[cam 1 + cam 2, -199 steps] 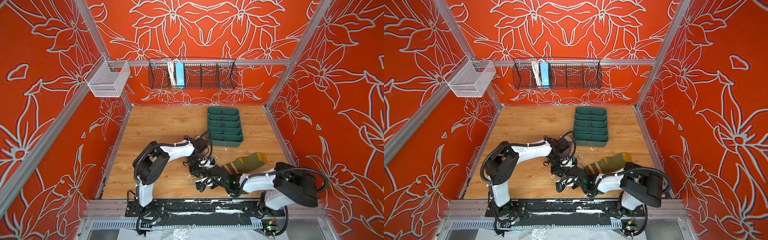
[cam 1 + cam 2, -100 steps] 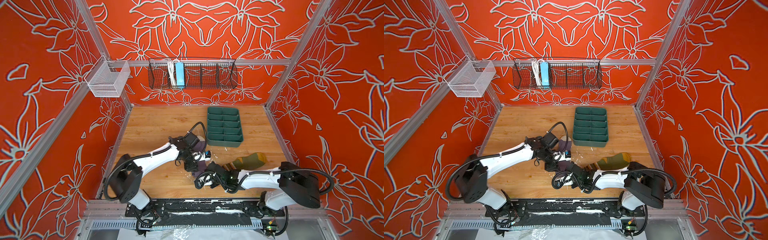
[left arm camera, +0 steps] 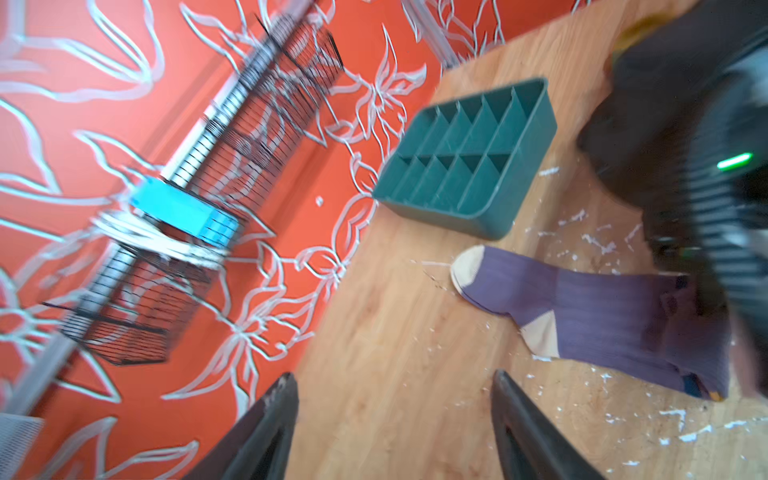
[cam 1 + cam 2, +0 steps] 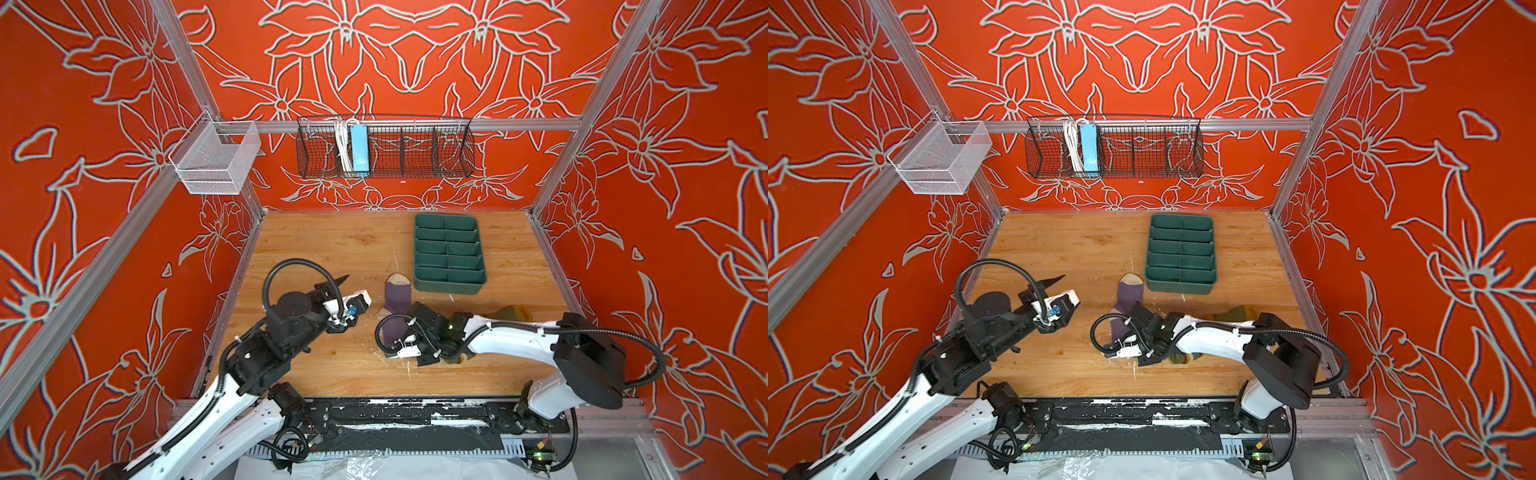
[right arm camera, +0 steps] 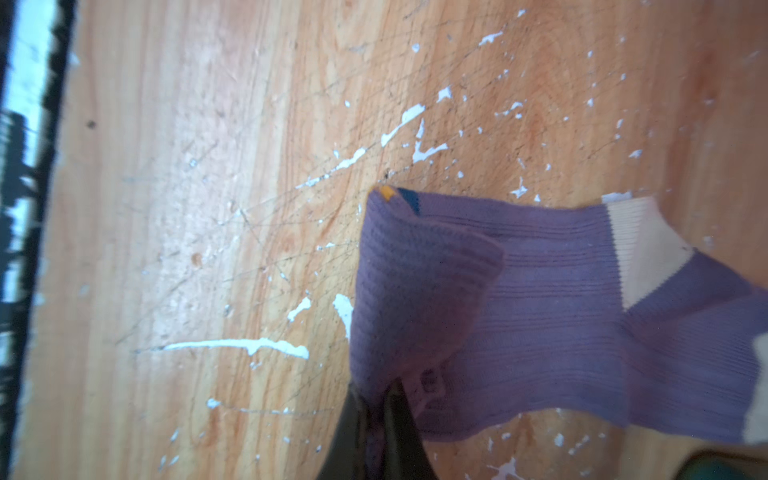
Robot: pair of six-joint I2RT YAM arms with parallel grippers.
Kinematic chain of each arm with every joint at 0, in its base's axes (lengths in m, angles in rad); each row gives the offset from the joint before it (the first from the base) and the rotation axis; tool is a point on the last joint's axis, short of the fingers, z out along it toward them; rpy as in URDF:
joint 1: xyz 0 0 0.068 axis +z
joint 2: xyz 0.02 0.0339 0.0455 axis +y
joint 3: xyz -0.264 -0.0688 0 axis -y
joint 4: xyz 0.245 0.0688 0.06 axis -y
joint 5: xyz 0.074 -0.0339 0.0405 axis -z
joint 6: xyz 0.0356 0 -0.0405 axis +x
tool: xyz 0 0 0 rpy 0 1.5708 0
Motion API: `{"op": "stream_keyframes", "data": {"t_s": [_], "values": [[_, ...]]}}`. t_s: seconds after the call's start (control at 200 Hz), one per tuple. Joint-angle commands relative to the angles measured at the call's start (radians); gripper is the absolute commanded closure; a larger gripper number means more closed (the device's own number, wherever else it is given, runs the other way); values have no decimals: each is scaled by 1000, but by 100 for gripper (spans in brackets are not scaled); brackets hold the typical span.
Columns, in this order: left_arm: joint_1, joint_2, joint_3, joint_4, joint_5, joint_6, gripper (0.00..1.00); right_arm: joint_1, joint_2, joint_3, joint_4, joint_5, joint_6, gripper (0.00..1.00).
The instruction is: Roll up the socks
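Note:
The purple sock (image 4: 397,295) (image 4: 1130,293) lies on the wooden table just in front of the green tray, its cream toe pointing to the back. My right gripper (image 5: 374,395) is shut on the sock's cuff, which is folded over onto the leg (image 5: 419,282). The olive green sock (image 4: 513,312) (image 4: 1237,312) lies mostly hidden under my right arm. My left gripper (image 3: 392,376) stands open and empty over bare wood, to the left of the purple sock (image 3: 602,316) and apart from it.
The dark green divided tray (image 4: 449,286) (image 3: 478,216) stands at the back right of the table. A black wire basket (image 4: 415,149) with a blue power strip hangs on the back wall. A white mesh basket (image 4: 216,160) hangs at the left. White flecks dot the wood.
My left gripper has opened, let go at the purple sock and drawn back to the left. The right gripper has kept its hold on the cuff.

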Motion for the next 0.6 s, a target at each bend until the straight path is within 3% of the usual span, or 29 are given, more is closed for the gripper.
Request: {"op": "stream_keyframes", "data": {"t_s": [0.0, 0.145, 0.265, 0.33, 0.435, 0.596], "values": [[4, -12, 96, -169, 134, 86, 28, -40, 56, 81, -193, -154, 39, 100], [4, 52, 158, -251, 354, 221, 28, -89, 155, 195, -325, -230, 36, 100], [-20, 124, 120, -250, 404, 319, 29, -121, 239, 275, -411, -272, 21, 100], [-68, 158, 77, -233, 353, 374, 29, -136, 277, 314, -443, -284, 21, 100], [-204, 196, -45, -154, 166, 465, 30, -154, 314, 352, -479, -298, 15, 100], [-381, 264, -222, 59, -7, 432, 33, -173, 363, 404, -515, -301, 2, 100]]}}
